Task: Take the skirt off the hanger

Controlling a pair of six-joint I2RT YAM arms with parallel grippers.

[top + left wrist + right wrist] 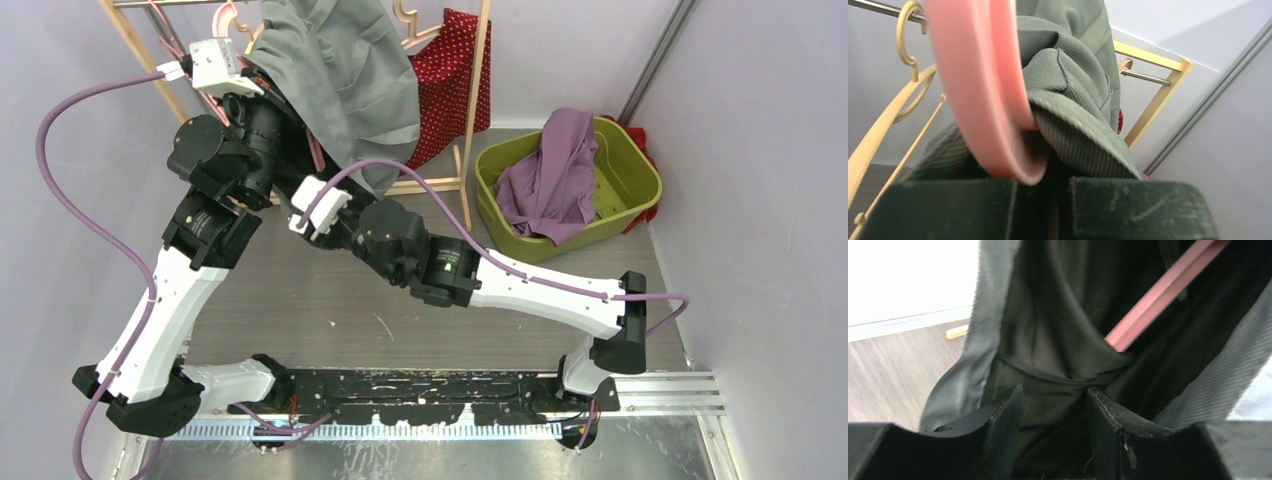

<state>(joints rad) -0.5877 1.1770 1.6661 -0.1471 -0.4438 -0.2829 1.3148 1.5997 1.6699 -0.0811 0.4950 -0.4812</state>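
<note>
A grey-green skirt point(340, 80) hangs on a pink hanger point(225, 15) on the wooden rack point(478, 80). My left gripper point(258, 88) is raised to the skirt's top left. In the left wrist view it point(1043, 200) is shut on the pink hanger point(983, 90), with the skirt's ribbed waistband point(1073, 135) bunched just above the fingers. My right gripper point(300, 195) sits under the skirt's lower edge. In the right wrist view it point(1055, 405) is open, with the skirt's dark inside point(1048, 340) lying between its fingers and the pink hanger bar point(1163, 295) above.
A red dotted garment point(455, 70) hangs on the rack behind the skirt. A green basket point(640, 180) holding a purple garment point(550, 170) stands at the right. Beige hangers point(878, 135) hang on the metal rail point(873, 6). Walls close in left and right.
</note>
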